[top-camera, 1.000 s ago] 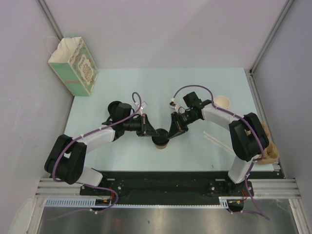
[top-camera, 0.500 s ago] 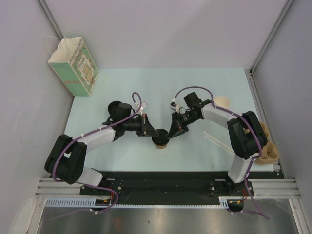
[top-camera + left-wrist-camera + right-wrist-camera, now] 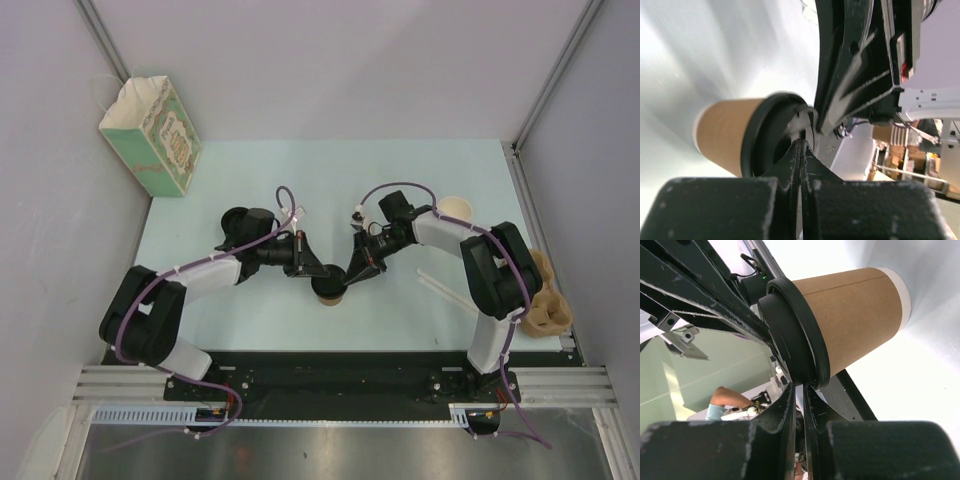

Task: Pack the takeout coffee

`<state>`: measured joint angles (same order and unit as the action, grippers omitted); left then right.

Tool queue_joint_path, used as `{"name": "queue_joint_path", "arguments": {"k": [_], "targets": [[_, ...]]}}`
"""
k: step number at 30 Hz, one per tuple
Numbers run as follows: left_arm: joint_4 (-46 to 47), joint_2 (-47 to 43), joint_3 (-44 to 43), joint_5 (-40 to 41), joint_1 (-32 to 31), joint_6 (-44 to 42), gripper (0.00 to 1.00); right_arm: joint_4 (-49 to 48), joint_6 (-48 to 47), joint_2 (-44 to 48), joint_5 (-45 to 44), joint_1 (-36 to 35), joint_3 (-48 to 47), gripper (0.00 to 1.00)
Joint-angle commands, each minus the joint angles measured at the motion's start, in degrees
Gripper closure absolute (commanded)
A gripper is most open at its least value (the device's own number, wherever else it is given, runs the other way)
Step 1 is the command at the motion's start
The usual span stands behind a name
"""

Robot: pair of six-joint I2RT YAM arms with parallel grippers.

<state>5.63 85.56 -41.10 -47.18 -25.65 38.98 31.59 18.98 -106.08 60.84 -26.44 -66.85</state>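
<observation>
Top external view: a pale mint table (image 3: 410, 325) sits inside a booth of plain grey-white walls (image 3: 330, 70), with slanted metal posts (image 3: 104, 42) at the far corners. Two black-and-white arms reach in from a black base plate (image 3: 340, 385) at the near edge, and a brushed steel sheet (image 3: 340, 450) lies nearer still.

The takeout coffee (image 3: 329, 291), a tan paper cup with a black lid, stands upright on the table just beyond the base plate, midway between the arms. Both grippers meet over it. The left gripper (image 3: 322, 277) is fully closed, holding nothing; the left wrist view shows its fingertips pressed together against the lid. The right gripper (image 3: 346, 278) is closed to a thin slit. In the right wrist view its tips sit at the lid's rim and appear to pinch it.

A mint-green paper gift bag (image 3: 150, 135) stands at the table's far left corner, well apart from the cup. An open, lidless tan cup (image 3: 457, 209) stands behind the right arm. Pale thin sticks (image 3: 447, 290) lie on the table near that arm. Tan rounded shapes (image 3: 548, 305) sit at the right edge, partly hidden.
</observation>
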Motion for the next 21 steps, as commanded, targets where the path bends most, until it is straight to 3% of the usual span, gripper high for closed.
{"name": "queue_joint_path", "arguments": {"k": [1, 21], "targets": [[-4.4, 3.47, 0.58, 6.31, -0.28, -3.65, 1.0, -2.68, -1.67, -4.31, -12.15, 0.07, 1.37, 0.88], [-4.57, 9.18, 0.06, 7.19, -0.37, -4.0, 1.0, -2.68, -1.14, -5.27, -12.15, 0.68, 1.37, 0.88]]}}
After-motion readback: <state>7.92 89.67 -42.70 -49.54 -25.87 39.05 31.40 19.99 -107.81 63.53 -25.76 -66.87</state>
